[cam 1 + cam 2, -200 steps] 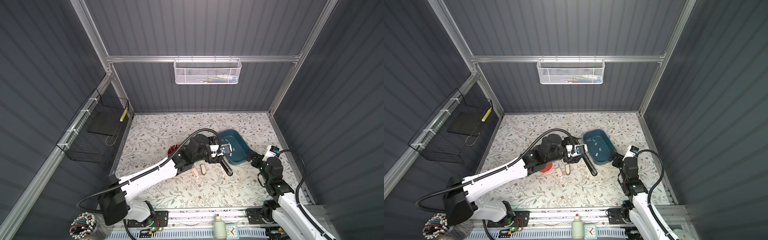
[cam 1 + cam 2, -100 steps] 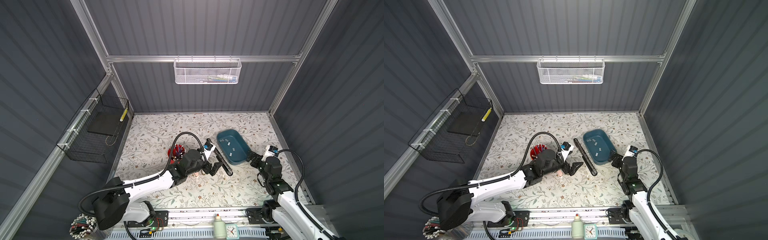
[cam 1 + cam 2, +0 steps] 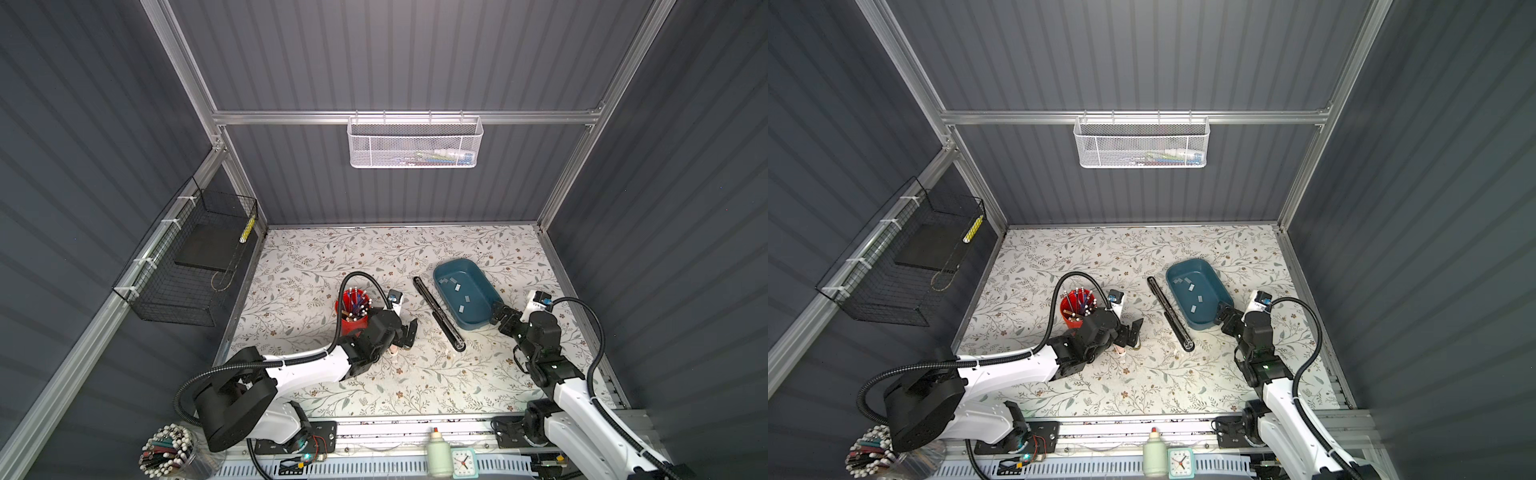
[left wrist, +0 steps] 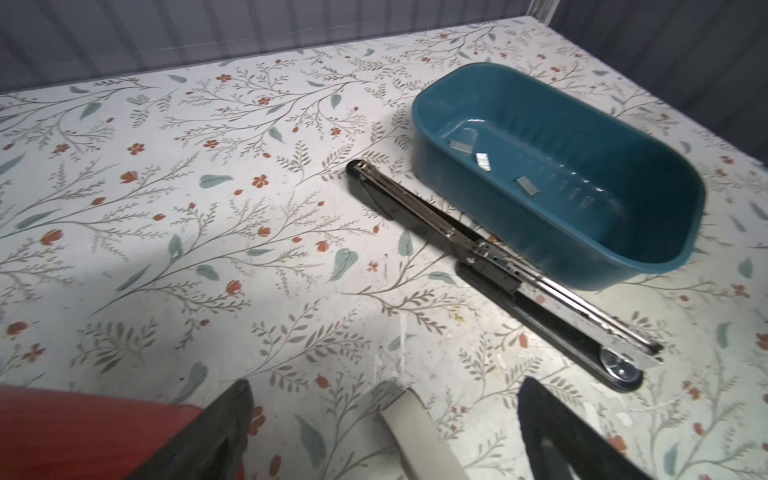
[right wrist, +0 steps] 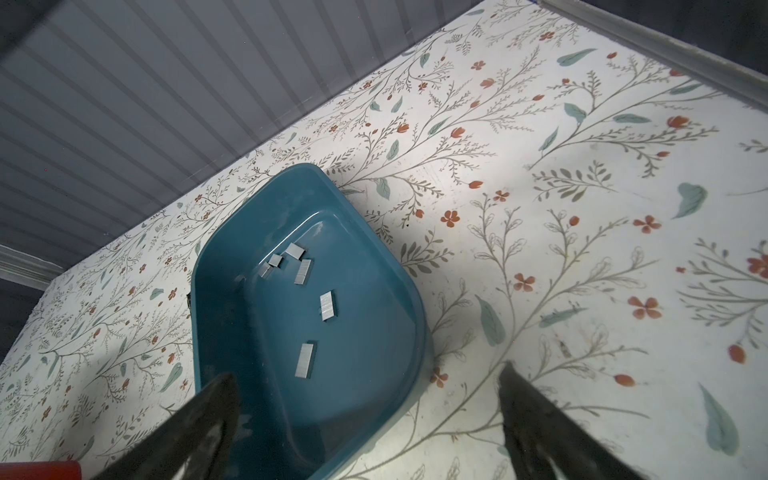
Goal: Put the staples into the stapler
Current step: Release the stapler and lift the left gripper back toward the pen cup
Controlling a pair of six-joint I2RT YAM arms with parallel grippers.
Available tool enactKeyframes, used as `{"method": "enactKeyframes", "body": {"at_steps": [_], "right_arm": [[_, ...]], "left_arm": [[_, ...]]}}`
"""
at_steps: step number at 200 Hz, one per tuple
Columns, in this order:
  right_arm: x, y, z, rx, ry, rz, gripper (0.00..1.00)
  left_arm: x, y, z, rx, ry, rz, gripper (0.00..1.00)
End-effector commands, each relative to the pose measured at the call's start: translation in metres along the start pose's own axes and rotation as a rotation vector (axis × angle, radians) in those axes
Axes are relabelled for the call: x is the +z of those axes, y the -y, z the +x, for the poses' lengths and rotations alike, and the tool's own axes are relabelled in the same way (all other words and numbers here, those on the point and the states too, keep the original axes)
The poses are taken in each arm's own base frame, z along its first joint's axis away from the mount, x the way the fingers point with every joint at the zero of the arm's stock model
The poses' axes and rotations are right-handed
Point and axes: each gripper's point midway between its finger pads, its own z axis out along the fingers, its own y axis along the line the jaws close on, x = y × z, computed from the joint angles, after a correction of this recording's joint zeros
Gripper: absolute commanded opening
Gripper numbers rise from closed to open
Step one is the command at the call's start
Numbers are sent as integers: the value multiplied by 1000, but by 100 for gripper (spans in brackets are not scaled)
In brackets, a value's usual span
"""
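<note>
Wide and empty right of centre in a top view, the right pincer (image 3: pixel 500 318) should narrow, then nip one strip of staples (image 3: pixel 461 308) lengthwise.

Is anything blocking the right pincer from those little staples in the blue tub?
Nothing covers them. The staples lie loose in the open-topped tub, and the right pincer, jaws open, sits at its near end. Only the tub's wall lies between, so it would likely reach in from above.

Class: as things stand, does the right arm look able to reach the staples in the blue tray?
Probably yes: the open right gripper hangs by the tray; the staples lie uncovered.
</note>
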Motion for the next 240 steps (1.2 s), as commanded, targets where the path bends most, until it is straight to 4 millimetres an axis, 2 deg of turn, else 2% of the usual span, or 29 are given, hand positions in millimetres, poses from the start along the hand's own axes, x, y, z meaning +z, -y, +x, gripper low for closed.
{"method": "enactKeyframes", "body": {"at_steps": [1,40,107,131,164,182,215,240], "right_arm": [[-2,-8,-10,-6,20,-23,98],[-2,-7,-11,-3,24,-18,98],[0,-8,-11,-5,17,-18,98],[2,-7,-11,-4,8,-14,98],[0,-6,-11,-1,14,-12,99],[-1,-6,-11,0,21,-14,99],[1,-9,-11,-8,13,-28,99],[-1,-10,-11,-7,24,-35,99]], "left_arm": [[2,-23,1,62,-4,-145,100],[2,-39,4,84,-8,-221,100],[6,-96,16,21,-69,-315,100],[3,-105,13,16,-62,-330,100],[-2,-98,-4,21,-38,-294,100],[-7,-88,-22,39,-17,-244,100],[-28,-36,-65,177,96,-4,99],[-37,14,-81,376,150,96,96]]}}
